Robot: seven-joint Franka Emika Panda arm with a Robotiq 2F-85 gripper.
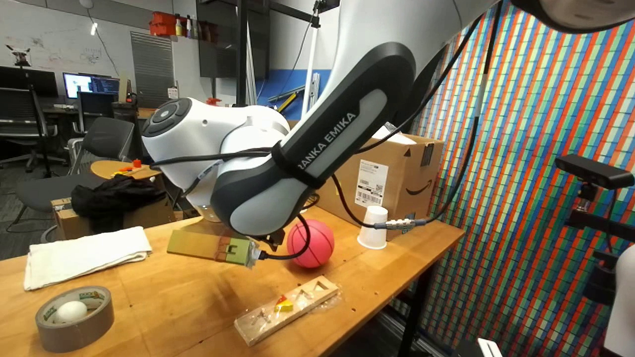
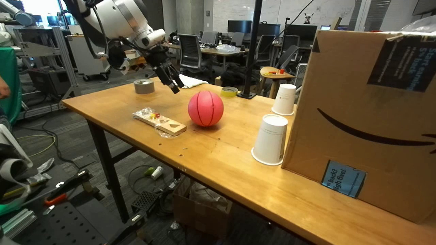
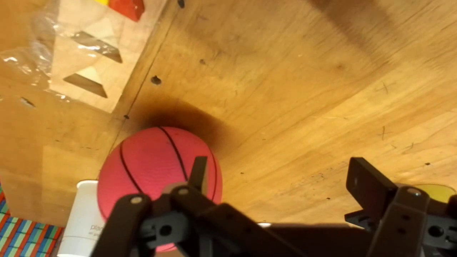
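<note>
The jaws of your gripper point(image 3: 276, 175) stand wide apart and grasp nothing; in the wrist view you see wood grain through the gap. Nearest to them is the pink ball point(image 2: 205, 109), resting on the wooden table point(image 2: 218, 153). In an exterior view your fingertips point(image 2: 174, 89) hang above it and off to one side, clear of it, while in the wrist view one finger point(image 3: 197, 173) covers part of it along the camera's line of sight.

The ball is a strong rosy pink, dull rather than glossy, and marked with thin dark curved seams like a basketball's. Its outline is full and round, with a dark shadow on the wood beside it. In an exterior view you see a black cable point(image 1: 306, 238) pass in front of it.

Near the ball you have a wooden board point(image 1: 293, 310) lying flat in crinkled clear plastic point(image 3: 41, 53), with triangular recesses and red and yellow bits point(image 1: 284, 304). A yellow tape roll point(image 2: 229, 94) lies close to the foot of a black pole point(image 2: 253, 51). Farther out, two white cups point(image 2: 270, 141) stand upside down beside a cardboard box point(image 2: 340, 102). Toward the opposite end you find a grey tape roll point(image 1: 74, 337) with a white round object point(image 1: 71, 311) inside, and a white cloth point(image 1: 89, 253).
</note>
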